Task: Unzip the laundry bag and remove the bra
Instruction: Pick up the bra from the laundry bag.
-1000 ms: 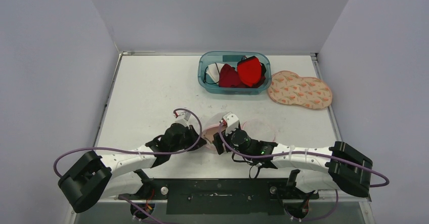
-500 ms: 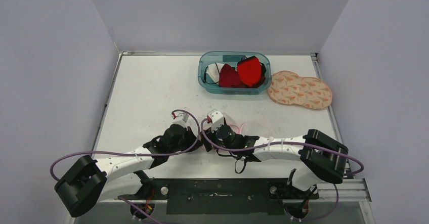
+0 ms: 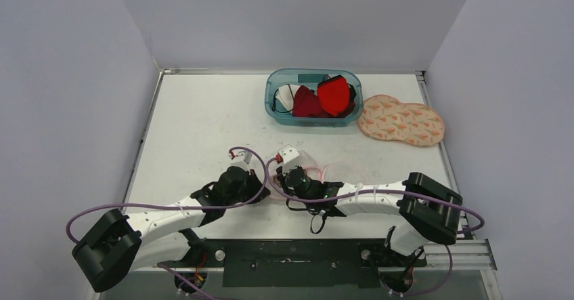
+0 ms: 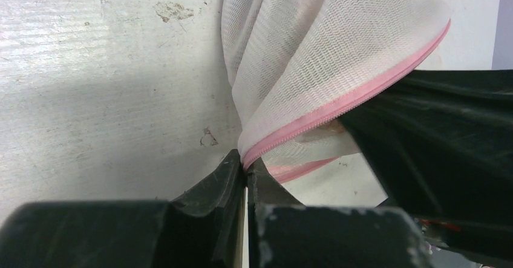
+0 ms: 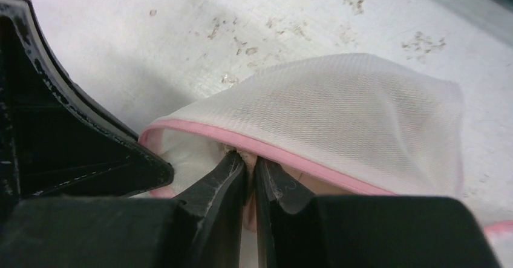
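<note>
The laundry bag (image 3: 344, 172) is white mesh with a pink zipper edge and lies near the table's front, between the two arms. My left gripper (image 4: 246, 165) is shut on the bag's pink zipper edge (image 4: 357, 97), holding the mesh (image 4: 314, 50) bunched up. My right gripper (image 5: 250, 159) reaches under the pink rim into the bag's (image 5: 345, 104) opening. Its jaws are closing on a fold of beige fabric, the bra (image 5: 249, 209). Most of the bra is hidden inside the mesh. From above, both grippers meet at about the same spot, left gripper (image 3: 265, 190) beside right gripper (image 3: 290, 183).
A teal bin (image 3: 271, 101) at the back holds red garments (image 3: 334, 95) and a white one. A patterned pad (image 3: 401, 120) lies to its right. Walls enclose the table on three sides. The left finger (image 5: 78, 141) sits close beside my right jaws.
My right gripper moved left into the bag's opening and began closing on the beige fabric. The left gripper stayed shut on the zipper edge.
</note>
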You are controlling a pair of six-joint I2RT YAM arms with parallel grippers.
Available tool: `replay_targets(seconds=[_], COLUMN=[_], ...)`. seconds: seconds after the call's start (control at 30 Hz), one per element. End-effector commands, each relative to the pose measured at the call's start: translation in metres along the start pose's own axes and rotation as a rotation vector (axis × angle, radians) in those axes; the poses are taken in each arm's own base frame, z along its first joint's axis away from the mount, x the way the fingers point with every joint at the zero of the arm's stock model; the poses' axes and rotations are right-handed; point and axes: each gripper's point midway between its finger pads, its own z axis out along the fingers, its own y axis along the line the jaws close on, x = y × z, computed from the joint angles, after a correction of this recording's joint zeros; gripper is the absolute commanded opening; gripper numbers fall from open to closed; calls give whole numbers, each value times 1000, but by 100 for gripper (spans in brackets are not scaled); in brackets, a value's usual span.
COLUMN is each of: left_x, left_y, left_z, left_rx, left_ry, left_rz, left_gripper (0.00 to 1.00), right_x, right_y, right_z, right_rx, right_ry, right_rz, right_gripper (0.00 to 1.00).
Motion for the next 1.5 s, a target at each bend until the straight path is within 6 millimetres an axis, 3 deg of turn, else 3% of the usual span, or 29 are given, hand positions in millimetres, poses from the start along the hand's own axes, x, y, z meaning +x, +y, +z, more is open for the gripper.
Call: replay_targets(seconds=[0.0,0.3,0.4,0.53,0.73,1.1,1.33,1.47], left_x=[-2,4,4,3,5,9,8,8], left_y=[7,18,16,12,13,13,9,7], left_z=[-2,-2,-3,-3,-1,0,-3,-4], left_rx=[-18,-60,-46,-29,-31,-11,7,16], left_ry=[-21,-4,-3,-6,2,5,1,-1], left_rz=[25,34,33,32,32,10,-5,-9], left_gripper=[0,0,0,0,0,0,0,0], right_x=[-34,-31,-31,-32,-29,-15,-10,-9], right_y=[-26,-45,-28,-6,4,6,2,-6], right_z=[-20,-38,-38,-37,-33,-11,4,8], right_rx=[110,131,24,-79,-105,23,122,201], right_ry=[-108,-107,-106,-104,-85,-58,-44,-48], right_rz=[37,60,57,51,20,-111,-202,-229], right_gripper=[11,10,26,56,72,75,72,65])
